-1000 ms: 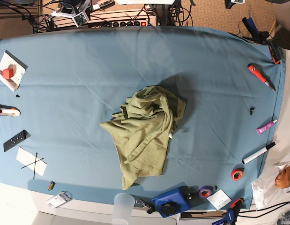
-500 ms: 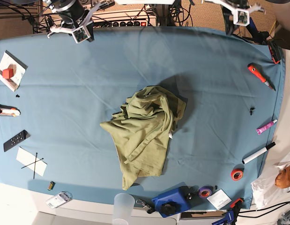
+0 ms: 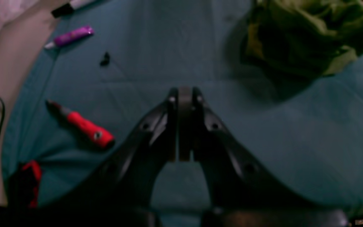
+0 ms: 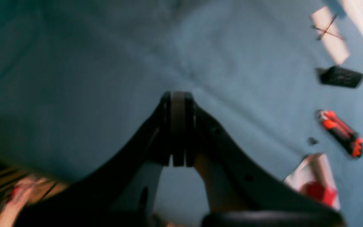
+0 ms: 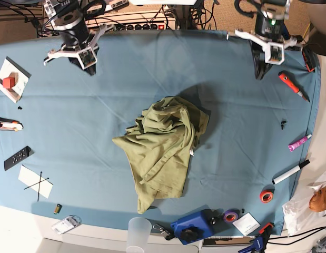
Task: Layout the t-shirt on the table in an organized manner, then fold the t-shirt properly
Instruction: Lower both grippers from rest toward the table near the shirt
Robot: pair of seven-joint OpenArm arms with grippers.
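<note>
Base view: I find the t-shirt [image 5: 164, 147] lying in a crumpled heap near the middle of the table [image 5: 99, 121], bunched high at its far end and trailing toward the near edge. My right gripper [image 5: 90, 67] hangs over the far part of the table, on this view's left, well apart from the shirt. My left gripper [image 5: 259, 73] hangs over the far part on this view's right, also well apart from the shirt and near a red-handled screwdriver [image 5: 292, 85]. Neither touches the fabric.

Left wrist view: the left gripper [image 3: 184, 94] shows its two dark fingers pressed flat together with nothing between them. It sits above bare blue cloth. The t-shirt [image 3: 307, 34] lies ahead and to the upper right of the fingertips, apart from them, casting a shadow on the cloth. The red-handled screwdriver [image 3: 85, 126] lies to the left; a purple tube [image 3: 71, 35] and a small black object [image 3: 105, 59] lie farther off.

Right wrist view: the picture is blurred. The right gripper [image 4: 177, 97] is likewise closed tight, pads together, empty, above bare table [image 4: 74, 69]. The shirt does not appear here. To the right I note a black remote [image 4: 340, 76], a red and black tool [image 4: 340, 132] and a white paper marked with a cross [image 4: 329, 34].
</note>
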